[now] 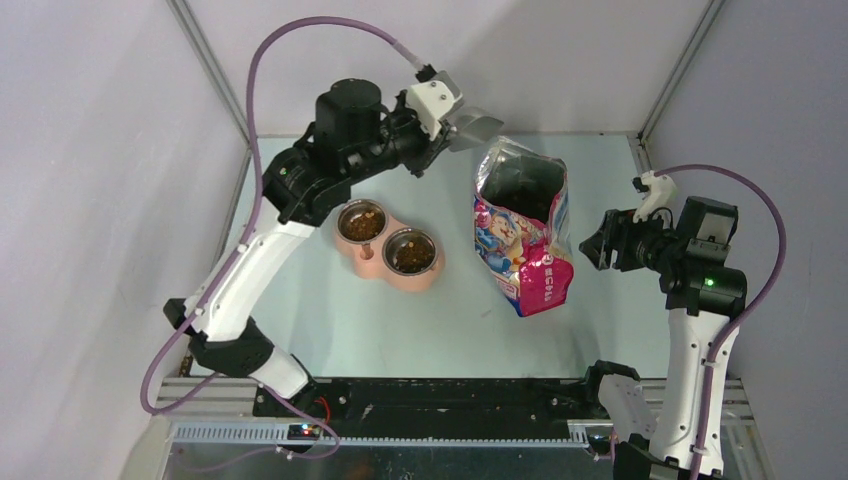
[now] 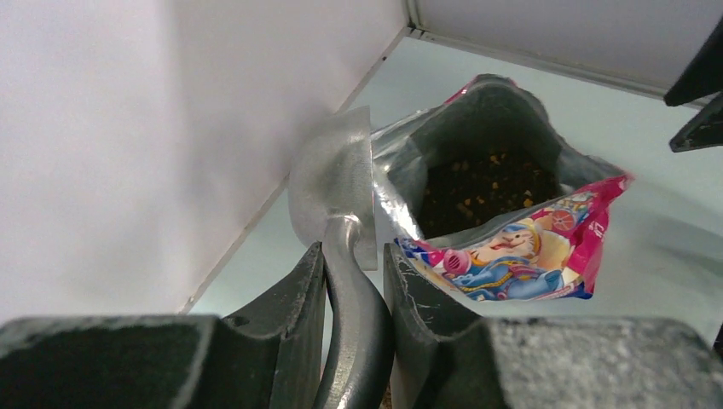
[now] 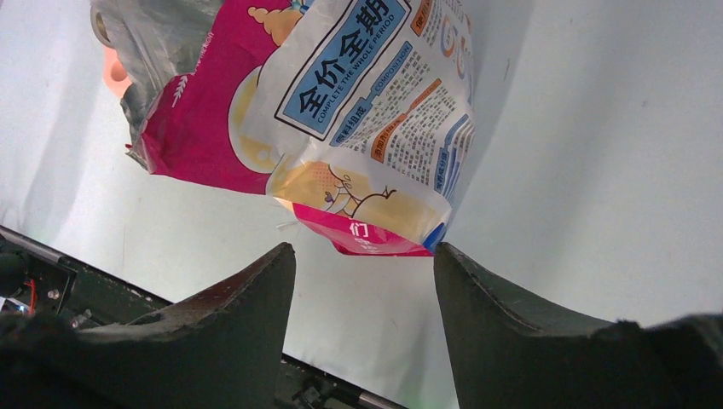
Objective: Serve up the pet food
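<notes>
Dark-brown pet food (image 2: 477, 183) lies deep inside the open cat-food bag (image 1: 520, 235), which stands right of centre. More pet food (image 1: 362, 222) fills both cups of the pink double bowl (image 1: 372, 262). My left gripper (image 1: 440, 115) is shut on the handle of the grey metal scoop (image 2: 337, 183). The scoop hangs just left of the bag's mouth (image 2: 477, 128), and no kibble shows in it. My right gripper (image 3: 365, 256) stands open just right of the bag's lower end (image 3: 358, 111), with nothing between its fingers.
The back wall stands close behind the scoop. The double bowl sits left of the bag, under the left arm (image 1: 330, 170). The black rail (image 1: 440, 400) with the arm bases runs along the near edge.
</notes>
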You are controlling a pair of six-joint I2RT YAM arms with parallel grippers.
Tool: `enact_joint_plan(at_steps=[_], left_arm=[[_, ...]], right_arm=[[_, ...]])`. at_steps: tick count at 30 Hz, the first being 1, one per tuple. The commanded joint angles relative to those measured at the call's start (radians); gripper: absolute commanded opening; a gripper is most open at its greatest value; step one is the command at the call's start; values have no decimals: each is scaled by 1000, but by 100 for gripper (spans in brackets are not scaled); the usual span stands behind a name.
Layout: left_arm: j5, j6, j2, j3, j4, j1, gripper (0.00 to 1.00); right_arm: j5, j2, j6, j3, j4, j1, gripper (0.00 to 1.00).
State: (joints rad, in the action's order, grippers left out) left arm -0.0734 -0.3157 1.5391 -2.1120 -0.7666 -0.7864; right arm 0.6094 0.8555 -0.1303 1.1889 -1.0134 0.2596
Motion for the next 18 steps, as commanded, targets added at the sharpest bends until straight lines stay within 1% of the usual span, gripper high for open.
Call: enact_joint_plan(at_steps=[1,5,9,14,17,18], left_arm=[[-1,-47,29,-48,90,-52,0],[2,-91,78,-59,81,-72,0],[-32,-99,139,-61,64,-77,0],[-71,-98,225,-122,-24,-106,0],[-28,-57,299,-165,-64,-128,0],[8,-45,321,-204,-95,-139,0]], right_arm=[[21,-5,4,26,16,3,64],[18,-2,1,26,13,3,64],[29,8,9,26,14,3,64],[19,-2,5,27,13,14,64],[21,-7,-1,20,4,18,64],[21,-9,-1,16,5,18,64]])
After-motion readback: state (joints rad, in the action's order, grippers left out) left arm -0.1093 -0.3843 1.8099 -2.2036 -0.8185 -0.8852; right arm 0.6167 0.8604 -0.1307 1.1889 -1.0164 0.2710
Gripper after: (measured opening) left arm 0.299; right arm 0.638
